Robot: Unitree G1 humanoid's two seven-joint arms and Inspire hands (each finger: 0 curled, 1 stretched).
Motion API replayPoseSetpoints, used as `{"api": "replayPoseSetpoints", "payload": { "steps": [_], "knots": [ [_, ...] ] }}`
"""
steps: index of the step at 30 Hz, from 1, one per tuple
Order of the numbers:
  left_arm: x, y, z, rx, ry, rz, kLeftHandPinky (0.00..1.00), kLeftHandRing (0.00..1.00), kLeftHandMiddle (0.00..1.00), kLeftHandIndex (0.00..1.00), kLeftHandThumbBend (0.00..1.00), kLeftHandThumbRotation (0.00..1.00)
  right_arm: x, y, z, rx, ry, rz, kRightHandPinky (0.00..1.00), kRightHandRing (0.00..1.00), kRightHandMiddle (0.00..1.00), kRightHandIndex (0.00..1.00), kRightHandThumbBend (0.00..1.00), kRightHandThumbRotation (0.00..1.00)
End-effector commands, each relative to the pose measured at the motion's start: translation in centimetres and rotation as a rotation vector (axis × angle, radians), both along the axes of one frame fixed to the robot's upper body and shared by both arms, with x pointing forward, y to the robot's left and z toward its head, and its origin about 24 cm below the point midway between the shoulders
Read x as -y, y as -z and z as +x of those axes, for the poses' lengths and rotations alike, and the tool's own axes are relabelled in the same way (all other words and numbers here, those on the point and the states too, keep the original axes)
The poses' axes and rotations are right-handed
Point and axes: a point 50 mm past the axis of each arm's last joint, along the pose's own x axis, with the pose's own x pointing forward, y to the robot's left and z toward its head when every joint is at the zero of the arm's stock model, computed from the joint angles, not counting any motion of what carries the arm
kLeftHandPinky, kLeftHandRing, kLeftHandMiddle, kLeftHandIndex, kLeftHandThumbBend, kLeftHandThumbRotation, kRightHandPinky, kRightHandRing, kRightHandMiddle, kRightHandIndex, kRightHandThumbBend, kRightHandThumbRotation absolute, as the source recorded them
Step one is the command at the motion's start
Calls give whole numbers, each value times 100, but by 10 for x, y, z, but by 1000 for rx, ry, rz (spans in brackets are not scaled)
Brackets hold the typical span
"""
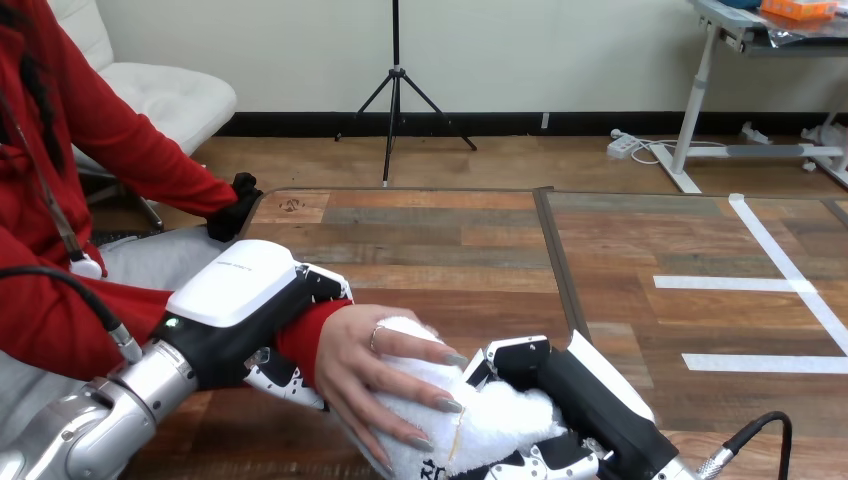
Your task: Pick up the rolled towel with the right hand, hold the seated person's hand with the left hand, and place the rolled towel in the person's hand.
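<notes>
small print on left hand [247,287], unreadable

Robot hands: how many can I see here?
2. The left hand is at the view's left, its fingers curled round the person's wrist. The right hand is lower centre, gripping the towel under the person's hand.

Head cam looked fwd & down across desk [430,240], near part close at btm, far edge above mid-frame.

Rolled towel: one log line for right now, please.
rolled towel: under person's hand, its fingers over it | right robot hand: curled round towel | left robot hand: curled round person's wrist
</notes>
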Motion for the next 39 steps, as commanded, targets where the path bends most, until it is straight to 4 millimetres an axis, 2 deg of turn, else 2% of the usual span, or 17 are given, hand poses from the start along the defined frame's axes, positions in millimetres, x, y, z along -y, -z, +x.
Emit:
{"api": "replayPoseSetpoints", "payload": {
  "steps": [1,7,21,39],
  "knots": [
    [16,-33,22,178,27,-48,86,80,79,83,100,40,-44,-104,29,499,-261,141,97,98,98,97,100,42],
    [16,-33,21,184,24,-27,91,88,86,89,100,48,-44,-103,29,499,-259,139,99,100,100,99,100,47],
    [15,-32,21,186,25,1,95,97,98,99,100,57,-42,-102,29,487,-248,151,100,100,100,100,100,50],
    [16,-30,20,190,23,4,99,100,100,100,100,58,-39,-100,29,488,-234,98,100,100,100,100,100,54]
  ]
}}
